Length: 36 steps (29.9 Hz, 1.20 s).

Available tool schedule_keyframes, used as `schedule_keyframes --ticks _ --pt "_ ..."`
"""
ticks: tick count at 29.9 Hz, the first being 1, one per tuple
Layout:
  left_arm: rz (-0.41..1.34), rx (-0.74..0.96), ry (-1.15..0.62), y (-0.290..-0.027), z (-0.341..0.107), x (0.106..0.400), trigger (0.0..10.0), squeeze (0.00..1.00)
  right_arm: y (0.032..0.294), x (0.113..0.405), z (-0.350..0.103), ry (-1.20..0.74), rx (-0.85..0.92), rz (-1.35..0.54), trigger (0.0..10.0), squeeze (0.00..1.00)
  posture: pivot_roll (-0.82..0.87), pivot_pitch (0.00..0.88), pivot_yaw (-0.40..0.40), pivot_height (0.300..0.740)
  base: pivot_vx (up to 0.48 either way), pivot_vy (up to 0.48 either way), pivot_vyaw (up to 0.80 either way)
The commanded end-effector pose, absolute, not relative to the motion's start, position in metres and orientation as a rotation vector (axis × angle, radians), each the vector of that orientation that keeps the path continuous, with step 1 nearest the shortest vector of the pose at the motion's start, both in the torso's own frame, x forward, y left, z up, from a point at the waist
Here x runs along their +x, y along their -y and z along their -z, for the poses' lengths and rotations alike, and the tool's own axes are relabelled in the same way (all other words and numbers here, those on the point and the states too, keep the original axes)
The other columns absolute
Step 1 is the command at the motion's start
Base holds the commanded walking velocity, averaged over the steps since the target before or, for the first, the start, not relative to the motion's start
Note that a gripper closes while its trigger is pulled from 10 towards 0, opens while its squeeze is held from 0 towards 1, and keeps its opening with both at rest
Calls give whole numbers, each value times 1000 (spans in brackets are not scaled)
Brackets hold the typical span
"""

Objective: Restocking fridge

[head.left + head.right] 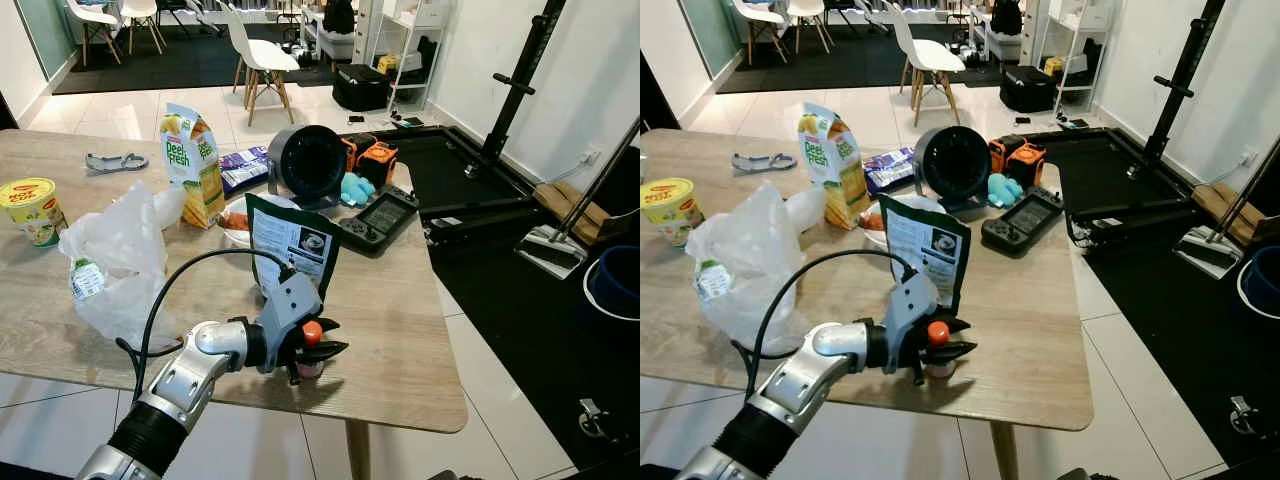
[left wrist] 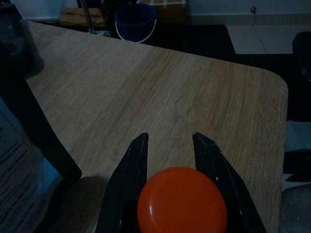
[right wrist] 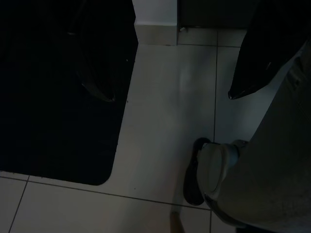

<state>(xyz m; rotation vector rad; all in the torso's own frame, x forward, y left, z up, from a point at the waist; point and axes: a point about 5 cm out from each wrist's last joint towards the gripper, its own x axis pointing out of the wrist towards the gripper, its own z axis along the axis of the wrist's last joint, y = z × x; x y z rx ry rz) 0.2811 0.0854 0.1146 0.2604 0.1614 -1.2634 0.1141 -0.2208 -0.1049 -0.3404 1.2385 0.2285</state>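
Currently | left end effector pinched small orange-capped bottle near table's front edge, just before dark pouch | advice: lift straight, keep upright, clear the pouch | right end effector spread, idle over floor

- We see an orange cap between black fingers.
- Our wooden table shows pale oak grain.
- The juice carton is green and yellow.
- The pouch is dark green with a white label.
- The bucket is blue.
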Motion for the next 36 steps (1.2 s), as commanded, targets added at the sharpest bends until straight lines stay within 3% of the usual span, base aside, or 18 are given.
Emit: schedule_keyframes --ticks 1,9,10,15,20,28,36 --pt "1241 249 -157 -90 -114 283 0 0 223 112 105 -1248 -345 -220 10000 0 82 0 -6 740 0 0 0" --pt "1105 247 -109 -101 -122 296 0 0 223 112 105 -1250 -345 -220 10000 0 82 0 -6 740 0 0 0" --pt "1083 240 -100 -103 -123 298 10000 0 223 112 105 -1249 -344 -220 10000 0 82 0 -6 740 0 0 0" --pt "1073 188 -69 -106 -128 298 10000 0 222 112 105 -1248 -344 -222 10000 0 83 0 -4 740 0 0 0" --pt "1185 44 -10 -101 -143 283 10000 0 222 112 105 -1250 -343 -225 10000 0 91 0 -6 740 0 0 0" --pt "1228 -6 2 -95 -144 275 10000 0 222 111 106 -1256 -339 -221 10000 0 93 0 -6 740 0 0 0" --pt "1265 -9 -23 -87 -140 272 10000 0 222 109 106 -1266 -336 -216 10000 0 86 0 -7 740 0 0 -775"
